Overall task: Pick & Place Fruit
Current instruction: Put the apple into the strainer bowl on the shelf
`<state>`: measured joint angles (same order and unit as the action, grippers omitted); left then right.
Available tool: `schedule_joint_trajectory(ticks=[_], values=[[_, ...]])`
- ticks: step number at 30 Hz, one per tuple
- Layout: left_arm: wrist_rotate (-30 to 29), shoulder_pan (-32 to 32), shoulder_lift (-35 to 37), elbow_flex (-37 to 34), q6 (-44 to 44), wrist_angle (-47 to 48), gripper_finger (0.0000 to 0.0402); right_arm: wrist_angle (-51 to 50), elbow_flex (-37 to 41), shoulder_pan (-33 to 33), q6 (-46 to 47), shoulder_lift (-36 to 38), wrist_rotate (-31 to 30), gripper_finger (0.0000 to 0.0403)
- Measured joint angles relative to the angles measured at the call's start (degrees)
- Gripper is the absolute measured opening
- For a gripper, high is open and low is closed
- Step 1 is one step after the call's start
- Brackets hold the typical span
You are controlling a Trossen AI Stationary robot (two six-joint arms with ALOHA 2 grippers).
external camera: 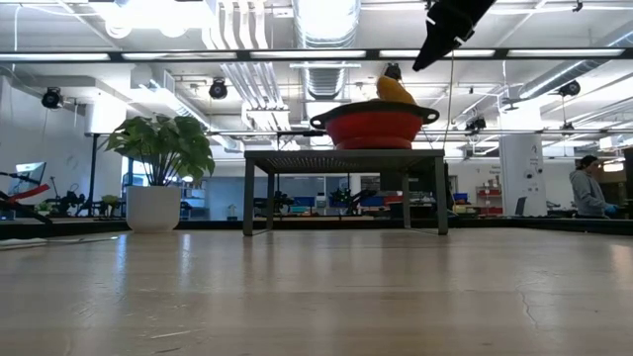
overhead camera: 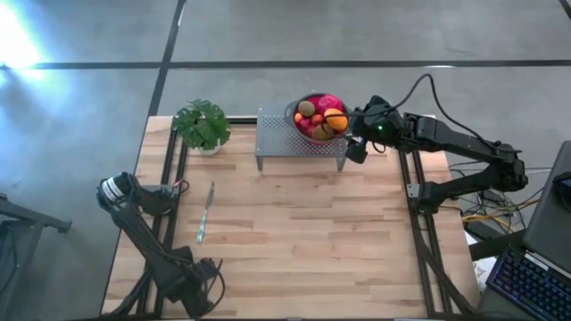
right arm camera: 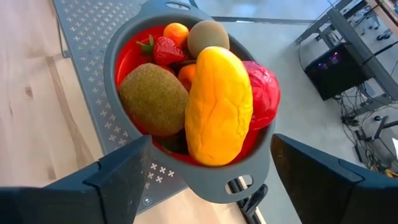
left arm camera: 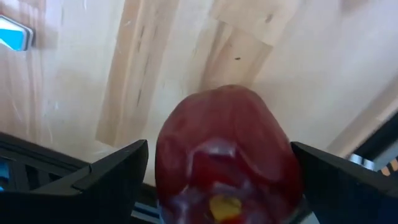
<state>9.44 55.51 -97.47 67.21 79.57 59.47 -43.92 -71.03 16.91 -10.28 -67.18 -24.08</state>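
A red colander (overhead camera: 318, 118) full of toy fruit stands on a grey perforated metal stand (overhead camera: 278, 135) at the table's far side. The right wrist view shows a long orange piece (right arm camera: 219, 106), two brown kiwis (right arm camera: 153, 98), a strawberry (right arm camera: 166, 50), a small orange (right arm camera: 176, 31) and a red piece (right arm camera: 264, 93) inside. My right gripper (overhead camera: 351, 134) is open and empty, just right of the colander and above it. My left gripper (overhead camera: 202, 285) is near the table's near edge, wide open around a red apple (left arm camera: 227, 155). My left gripper has the red apple between its two fingers, one on each side (left arm camera: 163, 163) of its round body. The apple fills the gap between the fingers (left arm camera: 118, 171). The wooden table top shows beyond it. Whether the apple is clear of the table cannot be told.
A leafy potted plant (overhead camera: 202, 125) stands left of the stand. A thin knife-like piece (overhead camera: 205, 214) lies on the table's left half. Black frame rails (overhead camera: 419, 223) run along both sides. The low view shows the room and a person (external camera: 590, 188) far off.
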Motion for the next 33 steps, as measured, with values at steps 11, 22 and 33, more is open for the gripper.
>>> schedule_joint_trajectory(ticks=[11, 22, 33], values=[[0.36, 0.00, 0.00, -4.57, -0.26, -5.79, 0.0384, 0.15, 0.25, 0.00, -0.17, 0.00, -0.02, 0.0331], [1.50, -0.02, 0.02, -4.97, -0.90, -7.00, 0.0296, 0.11, 0.36, -0.02, -0.17, 0.00, -0.02, 0.0345], [-1.31, -1.09, 2.86, -4.90, -0.17, -6.93, 0.0306, 0.12, 0.47, -0.02, -0.34, 0.00, -0.02, 0.0310]])
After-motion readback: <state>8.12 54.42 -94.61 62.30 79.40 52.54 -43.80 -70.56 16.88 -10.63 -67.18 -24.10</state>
